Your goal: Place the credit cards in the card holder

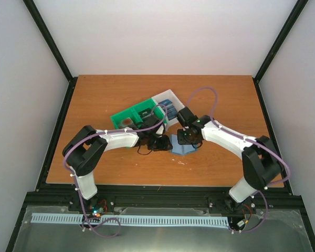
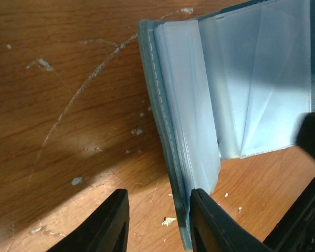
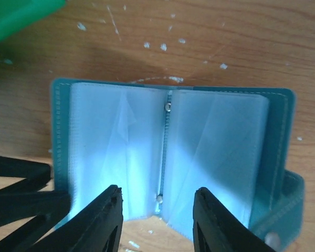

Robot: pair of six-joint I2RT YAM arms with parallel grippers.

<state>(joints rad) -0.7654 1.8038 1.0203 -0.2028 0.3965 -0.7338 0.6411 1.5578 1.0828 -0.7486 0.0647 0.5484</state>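
The teal-blue card holder (image 1: 181, 148) lies open on the table, its clear slotted sleeves facing up (image 3: 168, 142). My left gripper (image 2: 160, 212) is partly open. The holder's left edge (image 2: 173, 157) lies between its jaws, against the right finger (image 2: 207, 223). My right gripper (image 3: 158, 210) is partly open and empty, its jaws straddling the near end of the holder's spine. In the top view both grippers, the left (image 1: 164, 143) and the right (image 1: 188, 139), meet at the holder. Dark and blue credit cards (image 1: 170, 111) lie in the white bin (image 1: 170, 96).
A green bin (image 1: 134, 115) stands just behind the left arm, beside the white bin; its corner shows in the right wrist view (image 3: 21, 13). The left gripper's fingers (image 3: 16, 194) sit at the holder's left side. The table has scratches and white flecks.
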